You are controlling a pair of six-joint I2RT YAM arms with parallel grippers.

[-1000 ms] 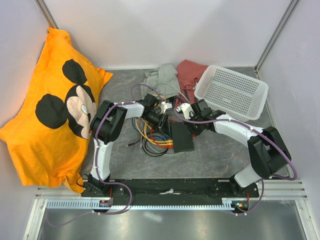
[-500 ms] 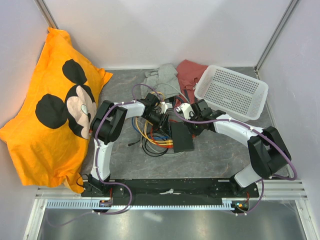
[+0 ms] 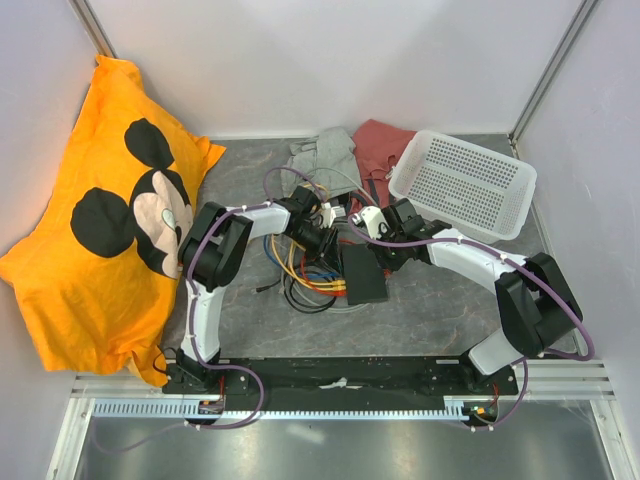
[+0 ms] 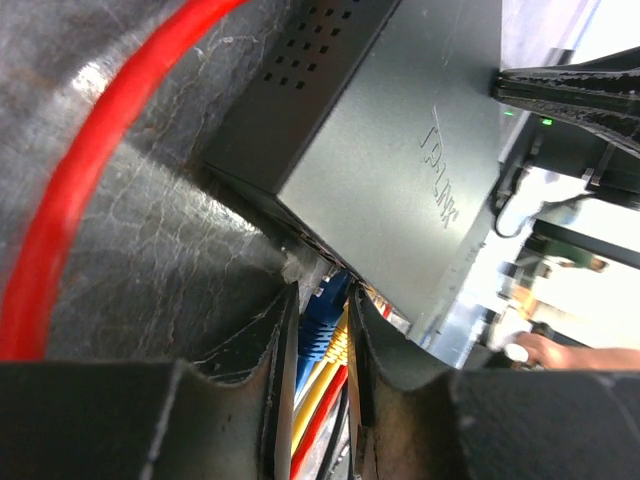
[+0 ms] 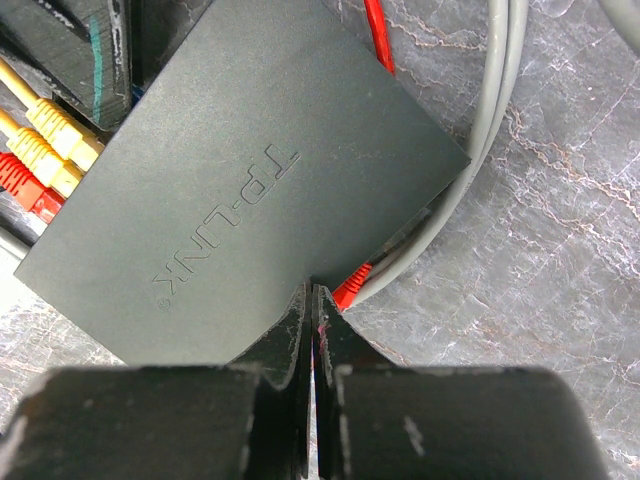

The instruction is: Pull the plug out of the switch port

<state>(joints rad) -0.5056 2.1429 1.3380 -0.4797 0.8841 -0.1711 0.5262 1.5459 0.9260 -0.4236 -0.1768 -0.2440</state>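
The switch (image 3: 364, 275) is a flat matte-black box lying among cables, seen close up in the left wrist view (image 4: 400, 150) and the right wrist view (image 5: 230, 170). Blue, yellow and red plugs sit in the ports along its left edge. My left gripper (image 4: 322, 293) is shut on the blue plug (image 4: 318, 335) right at the port edge; yellow (image 4: 335, 360) and red cables run beside it. Yellow plugs (image 5: 50, 130) show in the right wrist view. My right gripper (image 5: 313, 293) is shut, its tips pressed on the switch's edge beside a red plug (image 5: 350, 288).
A tangle of cables (image 3: 300, 285) lies left of the switch, and a grey cable (image 5: 480, 150) curves round its far side. A white basket (image 3: 462, 183) stands at the back right, grey (image 3: 322, 155) and red (image 3: 378, 145) cloths behind, an orange pillow (image 3: 110, 230) at the left.
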